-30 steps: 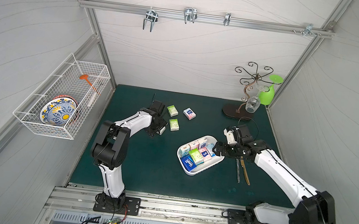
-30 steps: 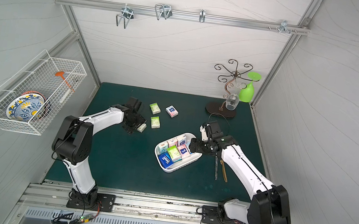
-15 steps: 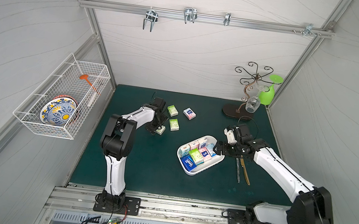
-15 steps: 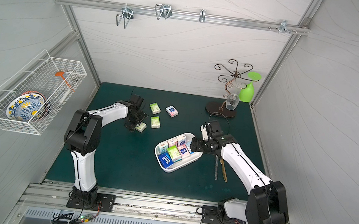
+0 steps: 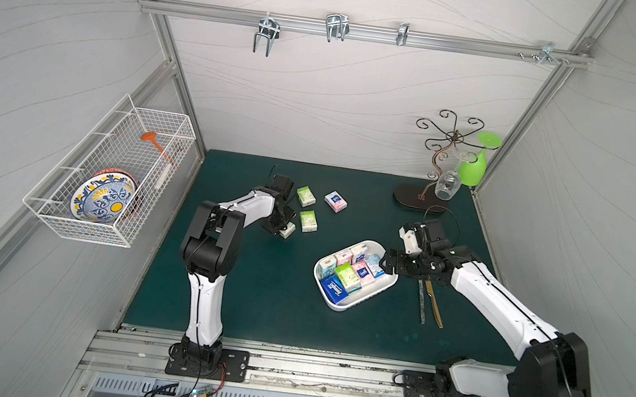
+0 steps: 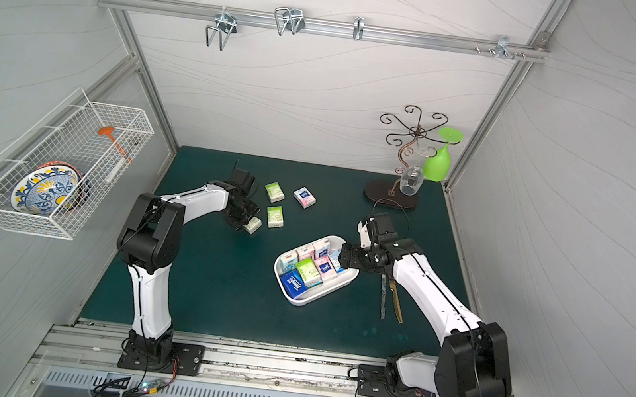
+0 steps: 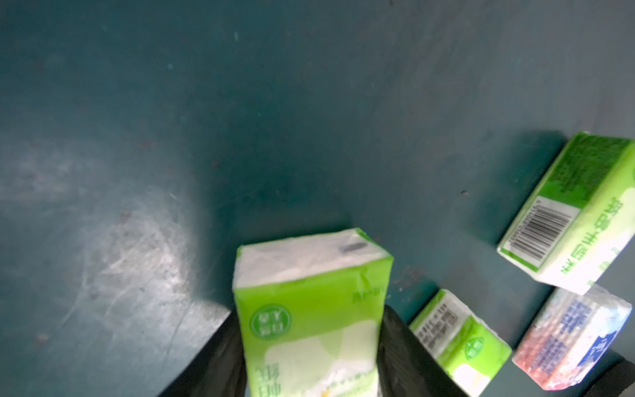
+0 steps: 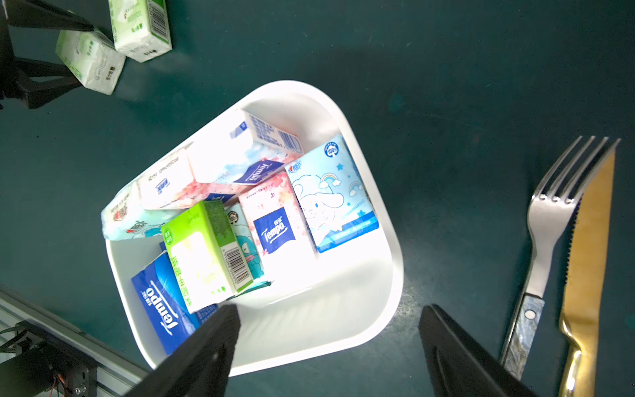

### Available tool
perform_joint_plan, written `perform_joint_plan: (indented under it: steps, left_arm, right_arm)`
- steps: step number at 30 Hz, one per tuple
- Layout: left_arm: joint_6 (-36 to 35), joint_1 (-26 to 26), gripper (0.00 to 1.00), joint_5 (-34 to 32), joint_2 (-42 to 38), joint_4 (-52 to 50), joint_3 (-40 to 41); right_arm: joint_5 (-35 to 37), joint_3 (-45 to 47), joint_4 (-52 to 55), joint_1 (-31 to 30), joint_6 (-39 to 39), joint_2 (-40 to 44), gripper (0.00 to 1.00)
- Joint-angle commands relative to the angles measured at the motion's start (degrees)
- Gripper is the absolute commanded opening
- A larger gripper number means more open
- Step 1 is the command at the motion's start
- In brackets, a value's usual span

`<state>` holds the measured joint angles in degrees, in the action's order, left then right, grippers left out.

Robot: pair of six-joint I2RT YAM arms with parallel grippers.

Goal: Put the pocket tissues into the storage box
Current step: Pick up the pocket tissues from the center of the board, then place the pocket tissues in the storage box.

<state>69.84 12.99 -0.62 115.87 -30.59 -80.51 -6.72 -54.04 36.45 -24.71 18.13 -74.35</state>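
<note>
In the left end effector: a green packet, pinched between both fingers, close to the surface. Just beside it, flat on the surface, a second green packet; farther back, a third green packet and a pink packet. Right end effector wide open, nothing between the jaws, hovering over the rim of the box. Inside the box, a loose pile of packets: dark blue, pink, green, pale blue. Near the box, fork and knife side by side.

Open mat lies between the loose packets and the storage box. A fork and knife lie just beside the box.
</note>
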Motion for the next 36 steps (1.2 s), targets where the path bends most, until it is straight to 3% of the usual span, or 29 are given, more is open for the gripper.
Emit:
perform_joint_plan:
  steps: [1,9,18,23,27,31,36]
  left_arm:
    - [-1.85,-0.43,0.57,1.31,1.26,1.56,0.6]
    - [-7.91,-0.36,0.51,3.53,-3.65,1.46,0.44]
    - [-11.57,2.84,0.52,9.28,-17.09,1.85,6.48]
    - [-10.53,10.9,0.52,9.4,-23.59,1.69,8.87]
    - [-7.53,20.8,0.52,7.97,-25.63,3.69,9.09]
    - [-5.86,28.52,0.52,6.25,-23.44,5.38,6.98]
    - [-4.19,34.53,0.52,7.0,-17.21,7.27,3.45]
  right_arm:
    - [-0.42,0.0,1.08,0.27,-0.42,1.39,0.88]
    - [-0.91,-0.52,1.0,0.25,0.15,1.35,0.88]
    - [-1.45,-1.24,0.54,0.26,1.79,0.61,0.88]
    - [-1.29,-1.51,0.82,0.28,3.35,0.81,0.88]
    - [-1.18,-1.42,0.95,0.23,4.91,1.52,0.88]
    - [1.33,-1.07,2.63,0.85,6.28,3.1,0.88]
    - [2.16,0.37,4.22,3.62,7.14,5.51,0.88]
